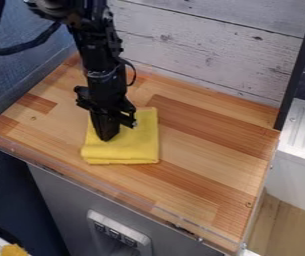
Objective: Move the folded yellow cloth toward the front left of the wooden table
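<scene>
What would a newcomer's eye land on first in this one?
Probably the bright yellow folded cloth, left of centre on the striped wooden countertop. Next comes the black two-finger gripper, pointing down at the cloth from the upper left, its tip over the fabric. Behind stands a pale grey-white plank wall.

The folded yellow cloth (138,147) lies flat on the wooden counter (205,170).

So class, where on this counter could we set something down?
The counter has a wide bare patch between the yellow cloth, the plank wall and its right-hand edge; a smaller one lies left of the cloth. The gripper crowds the cloth itself.
</scene>
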Motion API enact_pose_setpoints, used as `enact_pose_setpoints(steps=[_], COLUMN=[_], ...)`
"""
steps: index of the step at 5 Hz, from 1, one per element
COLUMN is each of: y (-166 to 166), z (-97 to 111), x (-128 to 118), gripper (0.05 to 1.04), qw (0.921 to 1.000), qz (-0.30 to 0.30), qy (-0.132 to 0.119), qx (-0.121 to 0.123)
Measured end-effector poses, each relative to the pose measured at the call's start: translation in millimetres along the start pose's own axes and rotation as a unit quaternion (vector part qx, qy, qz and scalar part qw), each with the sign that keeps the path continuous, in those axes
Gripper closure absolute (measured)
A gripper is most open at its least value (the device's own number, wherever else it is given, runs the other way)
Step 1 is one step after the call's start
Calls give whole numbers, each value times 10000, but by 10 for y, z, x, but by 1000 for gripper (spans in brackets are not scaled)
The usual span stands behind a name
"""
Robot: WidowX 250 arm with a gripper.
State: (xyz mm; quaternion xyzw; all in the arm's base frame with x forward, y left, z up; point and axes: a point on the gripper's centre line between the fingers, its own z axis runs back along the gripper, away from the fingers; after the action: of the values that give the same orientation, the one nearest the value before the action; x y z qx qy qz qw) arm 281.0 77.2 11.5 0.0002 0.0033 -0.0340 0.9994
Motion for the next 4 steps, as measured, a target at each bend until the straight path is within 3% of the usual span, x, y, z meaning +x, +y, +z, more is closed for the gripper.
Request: enact_pose_setpoints(steps=[1,2,4], y=[43,60,109], z=[2,64,437], x=[-22,-16,-72], gripper=[988,829,280], qw=[9998,9994,9991], qz=[202,331,426], qy=[14,111,-4], qx=[18,19,35])
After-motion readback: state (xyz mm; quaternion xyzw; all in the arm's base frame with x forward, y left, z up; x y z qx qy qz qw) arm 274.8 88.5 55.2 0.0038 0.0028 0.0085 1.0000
